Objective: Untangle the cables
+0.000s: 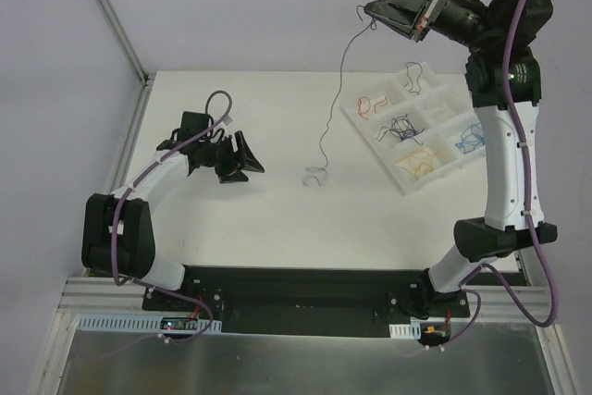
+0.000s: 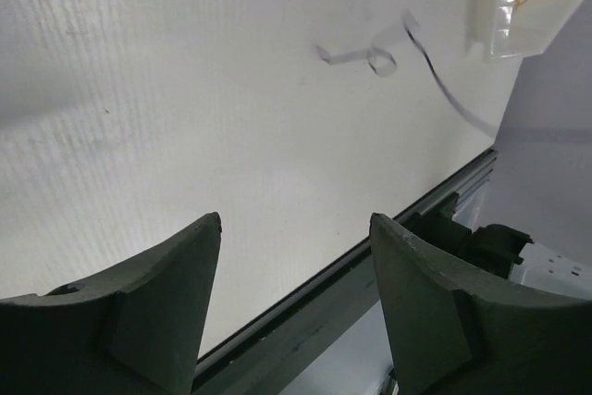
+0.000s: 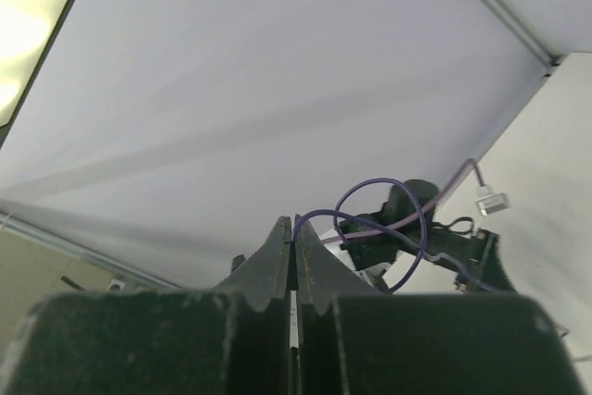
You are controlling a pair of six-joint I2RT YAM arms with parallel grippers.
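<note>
While the right hand (image 1: 370,12) is raised high above the far right part of the white tabletop (image 1: 240,117), a single thin grey wire (image 1: 330,117) hangs from its tip, running nearly straight down and ending in a small curl (image 1: 316,175) that rests on the tabletop near its middle. So the wire's long axis stands close to vertical, its top end pinched and its bottom end loose on the surface. The right hand's fingers (image 3: 294,256) are pressed together in the right wrist view, with a thin strand showing just at their tips, so I judge them clamped on the wire's upper end. The left hand (image 1: 242,162) hovers low over the left half of the tabletop, its fingers (image 2: 176,265) apart and empty, touching nothing; from it the curled lower end lies ahead, off toward the right edge, and this hand is the nearer of the two to that end. The left wrist view shows the curl lying flat with the strand rising away from it. Other short wires in red, blue, black and yellow are sorted into the compartments of a clear plastic divided tray (image 1: 435,92) near the right edge, well apart from the hanging wire.
</note>
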